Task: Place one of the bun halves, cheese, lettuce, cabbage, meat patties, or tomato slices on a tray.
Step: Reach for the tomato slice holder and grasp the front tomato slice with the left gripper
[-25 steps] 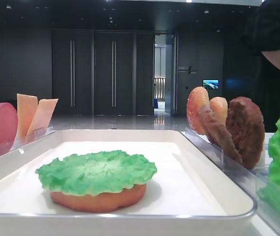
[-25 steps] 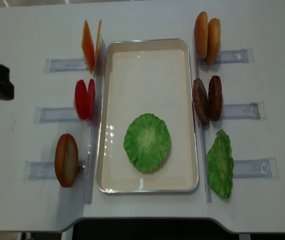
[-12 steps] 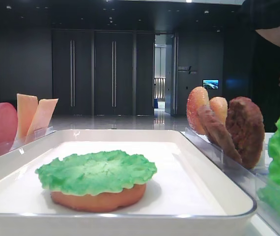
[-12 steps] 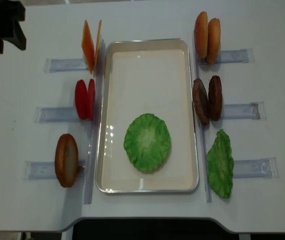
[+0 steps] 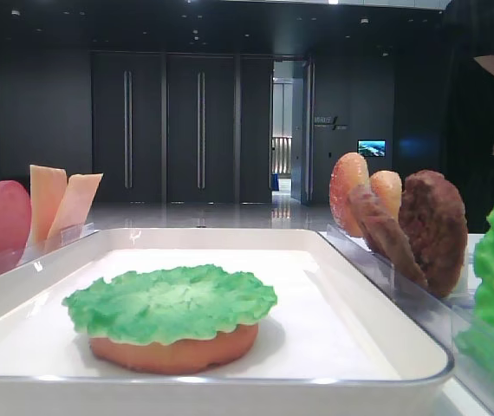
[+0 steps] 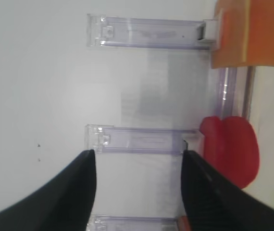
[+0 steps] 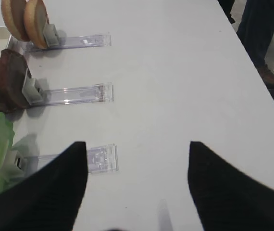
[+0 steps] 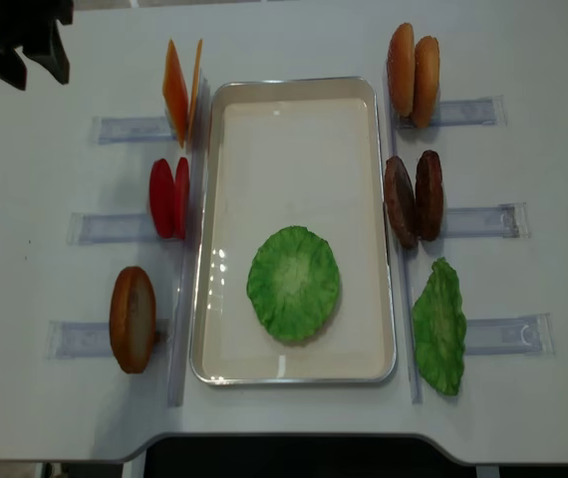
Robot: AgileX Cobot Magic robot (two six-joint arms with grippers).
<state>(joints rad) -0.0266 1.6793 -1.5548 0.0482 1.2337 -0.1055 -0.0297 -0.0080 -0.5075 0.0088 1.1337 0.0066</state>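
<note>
The white tray point(image 8: 294, 88) lies mid-table. On it a lettuce leaf point(image 8: 293, 283) covers a bun half point(image 5: 173, 351). Left of the tray stand cheese point(image 8: 180, 90), tomato slices point(image 8: 169, 197) and one bun half point(image 8: 132, 319). To its right are two bun halves point(image 8: 413, 73), meat patties point(image 8: 414, 197) and another lettuce leaf point(image 8: 438, 327). Cabbage is out of view. My left gripper point(image 8: 37, 72) hovers open at the far left corner, apart from the tomato slices point(image 6: 230, 149) and cheese point(image 6: 245, 36). My right gripper point(image 7: 137, 159) is open and empty over bare table, right of the patties point(image 7: 7, 84).
Clear slotted holders point(image 8: 478, 334) run outward from each food stack on both sides. A person point(image 5: 490, 78) stands beyond the table's far right side. The table's front edge point(image 8: 284, 438) lies just below the tray.
My left gripper has travelled from the table's left edge up to the far left corner, still open. The person's arm at the back right has shifted. The food has not moved.
</note>
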